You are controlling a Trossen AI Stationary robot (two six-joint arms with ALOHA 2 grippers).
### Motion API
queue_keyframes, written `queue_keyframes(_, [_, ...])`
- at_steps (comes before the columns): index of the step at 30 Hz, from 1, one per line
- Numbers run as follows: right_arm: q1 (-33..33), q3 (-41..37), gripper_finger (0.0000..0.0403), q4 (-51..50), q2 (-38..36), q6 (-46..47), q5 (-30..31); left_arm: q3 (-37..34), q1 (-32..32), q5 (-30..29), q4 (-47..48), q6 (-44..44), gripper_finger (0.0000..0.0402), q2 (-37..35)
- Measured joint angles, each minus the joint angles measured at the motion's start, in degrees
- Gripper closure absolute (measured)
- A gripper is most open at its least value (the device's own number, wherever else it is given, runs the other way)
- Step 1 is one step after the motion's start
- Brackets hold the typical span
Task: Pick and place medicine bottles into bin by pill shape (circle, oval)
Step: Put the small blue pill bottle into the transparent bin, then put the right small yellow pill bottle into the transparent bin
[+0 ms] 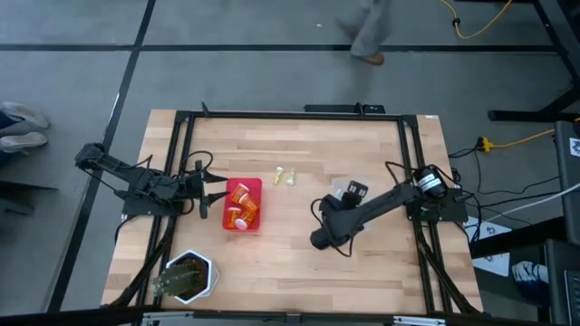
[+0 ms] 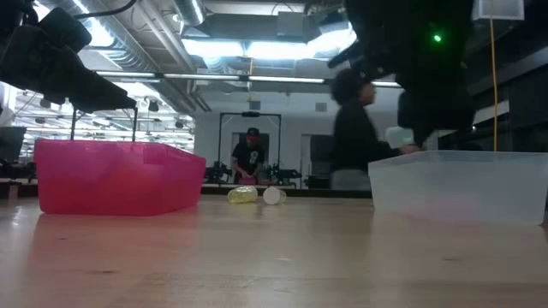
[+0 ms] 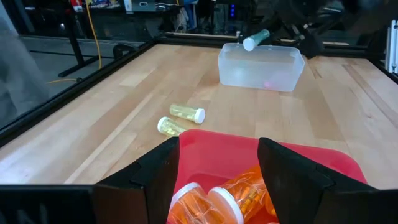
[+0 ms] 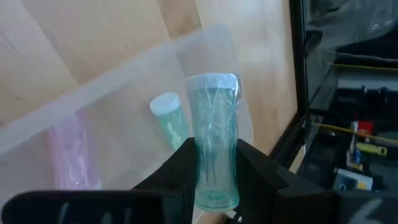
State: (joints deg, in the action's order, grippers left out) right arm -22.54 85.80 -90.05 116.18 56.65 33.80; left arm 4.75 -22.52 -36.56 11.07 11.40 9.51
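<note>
My right gripper [image 4: 214,186] is shut on a teal vial [image 4: 212,124] above the clear bin [image 1: 343,188]. The vial also shows in the left wrist view [image 3: 255,40]. Another teal vial [image 4: 166,121] and a pink vial [image 4: 73,152] lie on the clear bin's floor. My left gripper [image 3: 217,168] is open and empty over the near rim of the pink bin [image 3: 323,158], which holds orange bottles [image 3: 217,196] with white caps lying on their sides. Two yellow-green vials [image 3: 186,112] [image 3: 169,126] lie on their sides on the table between the bins. My right gripper pinches the teal vial's body [image 4: 214,174] between its two fingers, on the half toward its bottom end. The white-capped end [image 4: 211,81] sticks out past the fingertips. The vial is lifted clear above the clear bin, tilted.
A white hexagonal pot [image 1: 190,276] with dark contents stands near the table's front left corner. A black frame [image 1: 181,122] runs around the tabletop. A person [image 2: 351,128] stands in the room beyond the table. Bare wood lies between the bins and toward the front edge.
</note>
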Motion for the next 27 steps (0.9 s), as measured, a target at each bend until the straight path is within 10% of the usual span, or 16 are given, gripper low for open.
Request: queue_keyframes(27, [-5.34, 4.43, 0.0206, 0.11, 0.02, 6.07, -6.47, 0.00, 0.00, 0.00, 0.00, 0.00, 0.0190, 0.00])
